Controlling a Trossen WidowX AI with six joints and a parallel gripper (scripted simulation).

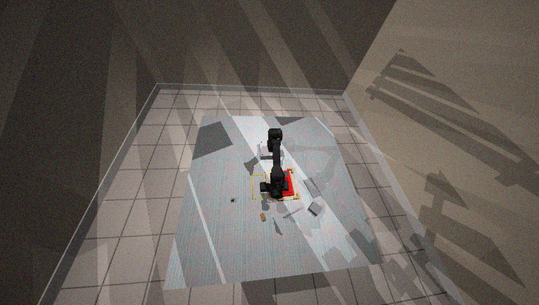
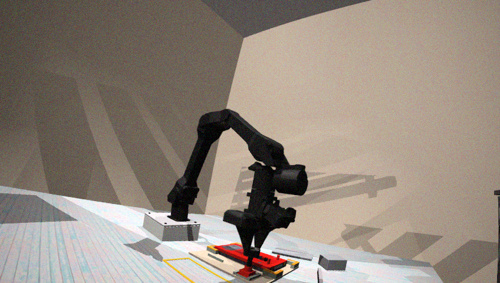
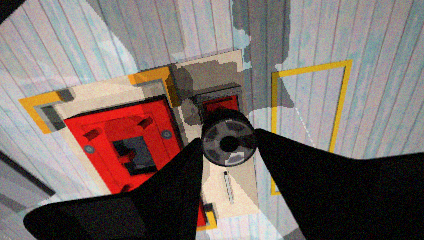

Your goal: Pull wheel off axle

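My gripper [image 3: 227, 138] [image 2: 252, 250] [image 1: 275, 193] is shut on the dark wheel [image 3: 223, 131] [image 2: 253, 252], which has a grey hub and a dark centre hole. It holds the wheel above a small red base [image 2: 244, 264] at the near end of a beige board [image 3: 236, 187] [image 2: 207, 257]. In the exterior view a thin dark axle [image 2: 249, 261] rises from that base up to the wheel. The marked area is a yellow outline [image 3: 310, 69] [image 2: 175, 260] [image 1: 252, 187] on the table beside the board. I cannot tell whether the wheel is clear of the axle.
A red fixture [image 3: 115, 130] [image 2: 234, 252] [image 1: 289, 181] fills most of the board. A flat grey plate [image 2: 292, 253] [image 1: 311, 187], a grey block [image 2: 331, 262] [image 1: 314, 208], a thin rod [image 1: 292, 213] and a small brown block [image 1: 262, 216] lie nearby. The arm's pedestal [image 2: 171, 226] stands behind.
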